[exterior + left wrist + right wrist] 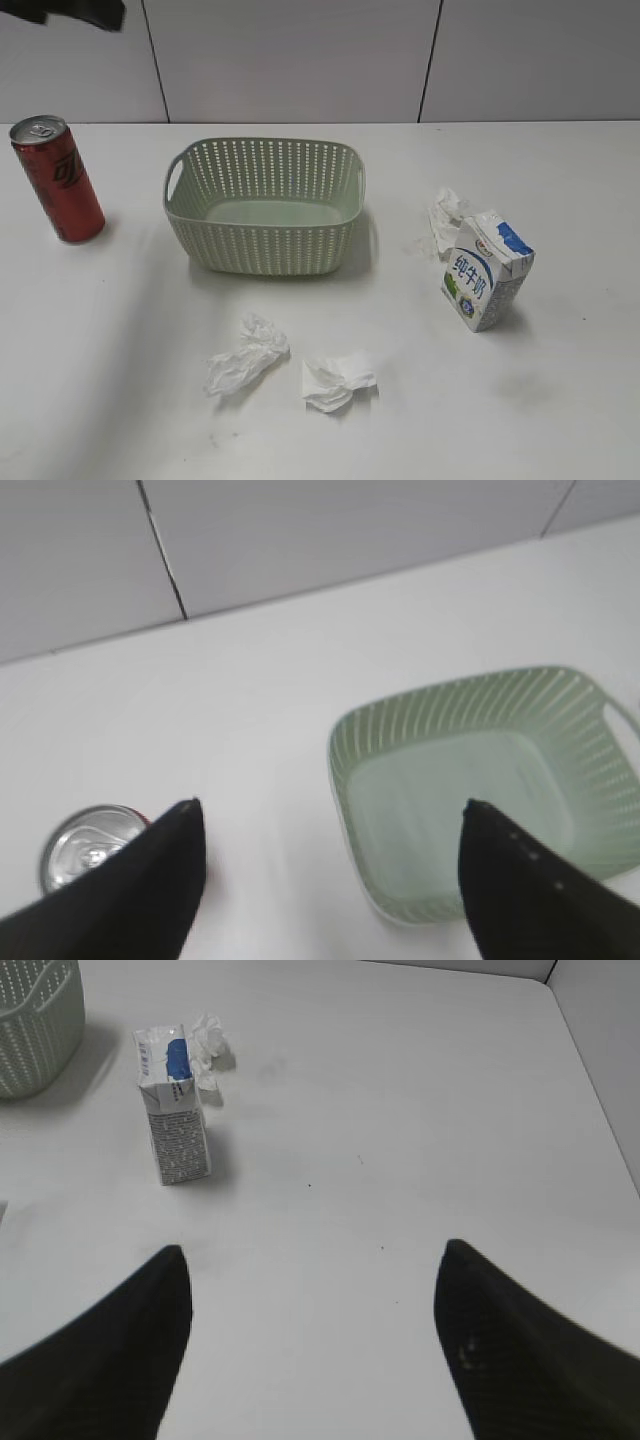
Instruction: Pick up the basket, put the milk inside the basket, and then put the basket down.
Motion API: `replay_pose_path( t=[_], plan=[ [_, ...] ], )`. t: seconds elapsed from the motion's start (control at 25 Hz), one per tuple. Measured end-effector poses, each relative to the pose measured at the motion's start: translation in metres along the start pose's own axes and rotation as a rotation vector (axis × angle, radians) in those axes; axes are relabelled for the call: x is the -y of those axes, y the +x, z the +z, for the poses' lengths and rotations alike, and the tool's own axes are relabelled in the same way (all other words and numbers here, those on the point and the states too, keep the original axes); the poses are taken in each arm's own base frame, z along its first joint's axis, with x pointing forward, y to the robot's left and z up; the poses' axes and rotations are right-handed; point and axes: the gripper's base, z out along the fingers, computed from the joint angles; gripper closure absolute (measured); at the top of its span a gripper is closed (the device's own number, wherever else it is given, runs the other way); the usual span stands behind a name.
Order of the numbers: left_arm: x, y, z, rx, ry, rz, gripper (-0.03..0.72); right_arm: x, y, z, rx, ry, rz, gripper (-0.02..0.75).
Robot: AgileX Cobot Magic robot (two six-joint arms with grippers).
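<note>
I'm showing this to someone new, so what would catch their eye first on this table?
Most likely the pale green basket, empty and upright at the table's centre, the largest thing there. Next the red soda can standing far left, and the blue-and-white milk carton standing to the right with a crumpled tissue just behind it. Two more tissue wads lie in front of the basket.

Left gripper (330,805): jaws were spread wide, nothing held between the fingertips. Right gripper (312,1248): jaws were likewise parted wide, nothing gripped, fingers (520,1350) pointed forward.
</note>
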Motion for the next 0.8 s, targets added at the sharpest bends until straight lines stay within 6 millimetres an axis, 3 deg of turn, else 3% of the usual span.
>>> replay_pose_path(
  t=[0.2,0.4,0.64,0.8],
  plan=[
    [0.004,-0.006,0.086,-0.245,0.064,-0.02,0.094,0.0,0.0,0.0,0.0,0.0,0.0,0.163],
    [0.003,0.013,0.158,-0.383,0.087,-0.046,0.096,0.0,0.0,0.0,0.0,0.0,0.0,0.163],
    [0.004,0.05,0.215,-0.501,0.097,-0.07,0.118,0.0,0.0,0.0,0.0,0.0,0.0,0.163],
    [0.004,0.063,0.234,-0.517,0.1,-0.087,0.179,0.0,0.0,0.0,0.0,0.0,0.0,0.163]
  ],
)
